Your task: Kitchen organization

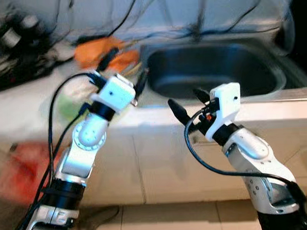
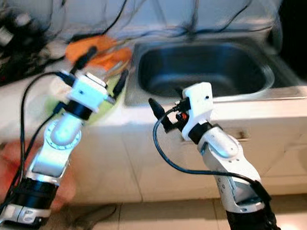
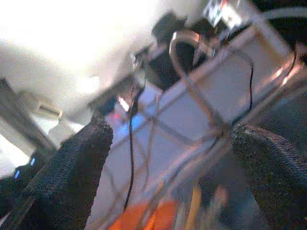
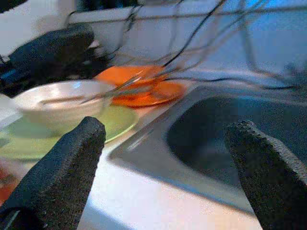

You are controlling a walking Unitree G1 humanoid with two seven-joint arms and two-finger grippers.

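At the far left of the head views, low in the frame, a blurred red thing [image 1: 21, 167] lies below the table [image 1: 22, 107], and dark objects [image 1: 12, 36] stand in the upper left corner. The left end effector [image 1: 124, 70] is raised over the table in the left centre of the frame, and its two black fingers [image 3: 72, 167] are spread apart and hold nothing. Just under and beside it there is a green plate [image 4: 112, 122] with a white bowl [image 4: 60, 103] standing on it; a thin utensil [image 4: 115, 88] rests across the bowl. Behind them, toward the upper middle, lie orange plates [image 1: 103, 51] near the left rim of the sink. The dark metal sink [image 1: 212, 67] takes the upper right of the frame, and black cables [image 1: 125, 17] hang along the wall above it. The right end effector [image 1: 186, 104] is in the centre, in front of the table edge and below the front rim of the sink; its fingers [image 4: 62, 172] are also wide apart and hold nothing.
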